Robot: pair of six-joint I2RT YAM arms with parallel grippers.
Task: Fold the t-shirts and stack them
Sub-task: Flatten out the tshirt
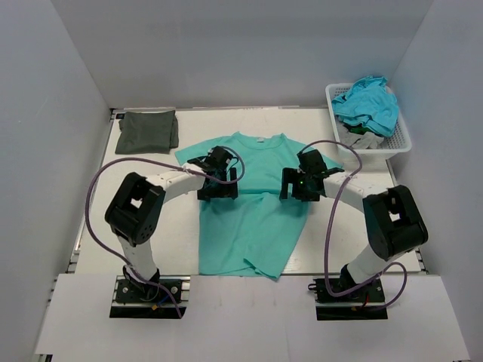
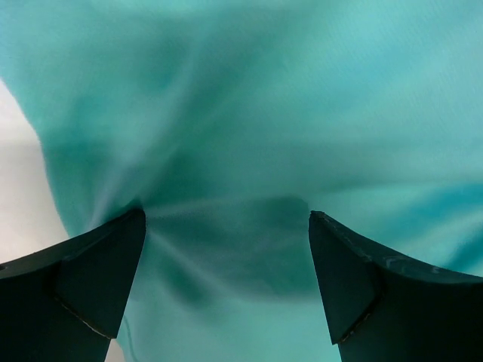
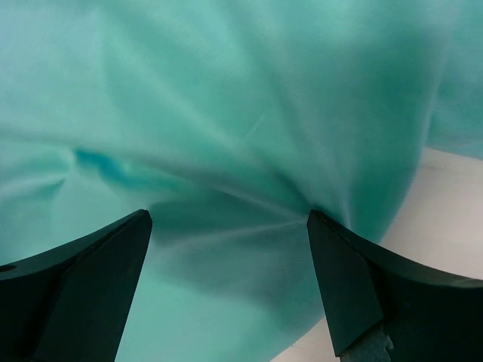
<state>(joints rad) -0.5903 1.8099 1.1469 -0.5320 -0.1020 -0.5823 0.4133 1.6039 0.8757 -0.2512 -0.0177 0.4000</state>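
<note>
Left gripper [image 2: 226, 219] and right gripper [image 3: 229, 217] stood jaws apart, tips dimpling the teal t-shirt [image 1: 253, 226], spread flat mid-bench [image 1: 177, 235]. Cloth judged soft, light, limp; pinch side edges. Folded olive t-shirt [image 1: 147, 130] lay far-left.

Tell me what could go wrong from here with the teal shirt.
1. The left gripper and right gripper both stand open, their fingertips seemingly pressed into the teal t-shirt, with creases running out from them. Closing may catch only the top layer or bunch the cloth.
2. The shirt's near hem lies curled and uneven, so a fold made from here could come out crooked.
</note>
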